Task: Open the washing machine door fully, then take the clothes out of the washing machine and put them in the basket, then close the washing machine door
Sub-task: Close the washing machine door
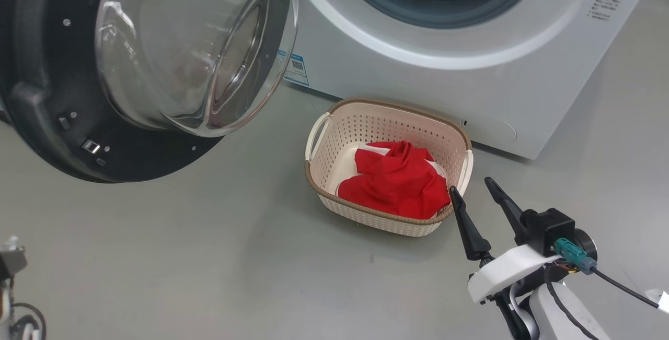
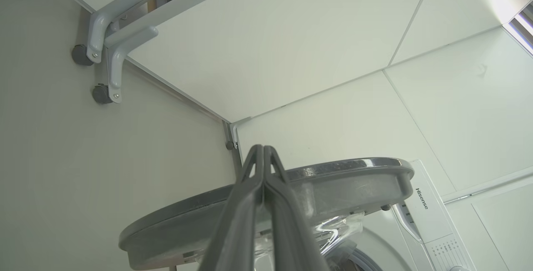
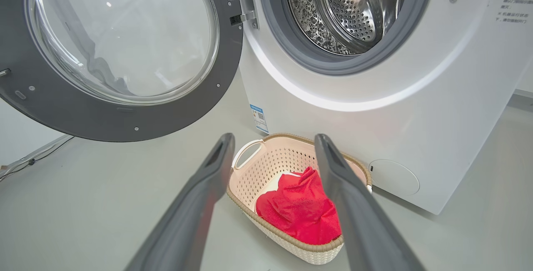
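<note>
**A:** How far along is it?

**B:** Two of the three steps look done, I'd judge; the washing machine door (image 1: 157, 63) stands swung wide at the upper left of the head view; the clothes (image 1: 397, 180), a red bundle with some white cloth beneath, lie inside the basket (image 1: 366, 126) at the centre of the frame, on the floor (image 1: 209, 256) just in front of the washing machine (image 1: 444, 79).

**A:** Anything left in the drum?

**B:** At the top of the right wrist view the steel drum (image 3: 349, 8) shows bare metal; its lowest part is hidden behind the seal, so I cannot be sure.

**A:** And the hands?

**B:** The right hand (image 1: 470, 184) sits at the lower right of the head view, fingers spread wide, holding nothing, tips just beside the basket's near right corner; the left hand (image 2: 263, 154), at the bottom centre of its own wrist view, has its fingers pressed together and empty, pointing toward the door's edge; whether it touches the door I cannot tell.

**A:** So what remains?

**B:** Closing the door, by my reckoning; the shut left hand looks the likelier one to push it.
</note>
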Robot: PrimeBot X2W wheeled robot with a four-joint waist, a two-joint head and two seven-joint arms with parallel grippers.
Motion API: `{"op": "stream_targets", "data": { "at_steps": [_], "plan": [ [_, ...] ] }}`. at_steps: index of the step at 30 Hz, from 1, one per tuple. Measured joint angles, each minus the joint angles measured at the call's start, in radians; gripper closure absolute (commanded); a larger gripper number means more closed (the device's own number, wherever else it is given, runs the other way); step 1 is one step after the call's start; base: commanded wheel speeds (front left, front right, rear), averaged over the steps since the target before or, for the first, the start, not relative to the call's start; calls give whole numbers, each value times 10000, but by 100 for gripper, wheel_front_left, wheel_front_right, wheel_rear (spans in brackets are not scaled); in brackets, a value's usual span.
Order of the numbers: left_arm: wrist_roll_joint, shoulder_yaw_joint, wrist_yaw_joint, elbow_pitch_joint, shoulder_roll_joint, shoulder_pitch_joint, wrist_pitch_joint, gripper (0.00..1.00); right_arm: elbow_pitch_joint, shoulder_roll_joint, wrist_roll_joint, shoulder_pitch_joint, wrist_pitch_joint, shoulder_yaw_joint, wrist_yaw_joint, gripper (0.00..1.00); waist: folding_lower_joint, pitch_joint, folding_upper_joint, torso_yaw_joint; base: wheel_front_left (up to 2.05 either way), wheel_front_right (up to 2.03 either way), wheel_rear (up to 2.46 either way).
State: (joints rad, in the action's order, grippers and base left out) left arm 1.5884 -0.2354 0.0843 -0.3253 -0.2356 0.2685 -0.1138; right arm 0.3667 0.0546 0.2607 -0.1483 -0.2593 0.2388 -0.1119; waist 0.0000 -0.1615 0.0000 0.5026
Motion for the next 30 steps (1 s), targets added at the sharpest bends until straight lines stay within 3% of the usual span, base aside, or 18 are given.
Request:
{"op": "stream_targets", "data": {
  "at_steps": [15,30],
  "plan": [
    [575,-569,-907,-1170,-821,1499,514,100,-219,261,-142,-204,0,-25,-2,0,0,-882,0,-599,0,0,0],
    [1181,-821,-968,-2023,-796,2532,700,100,-372,571,-169,-552,0,-328,-4,0,0,-1716,0,-1173,0,0,0]
  ]
}}
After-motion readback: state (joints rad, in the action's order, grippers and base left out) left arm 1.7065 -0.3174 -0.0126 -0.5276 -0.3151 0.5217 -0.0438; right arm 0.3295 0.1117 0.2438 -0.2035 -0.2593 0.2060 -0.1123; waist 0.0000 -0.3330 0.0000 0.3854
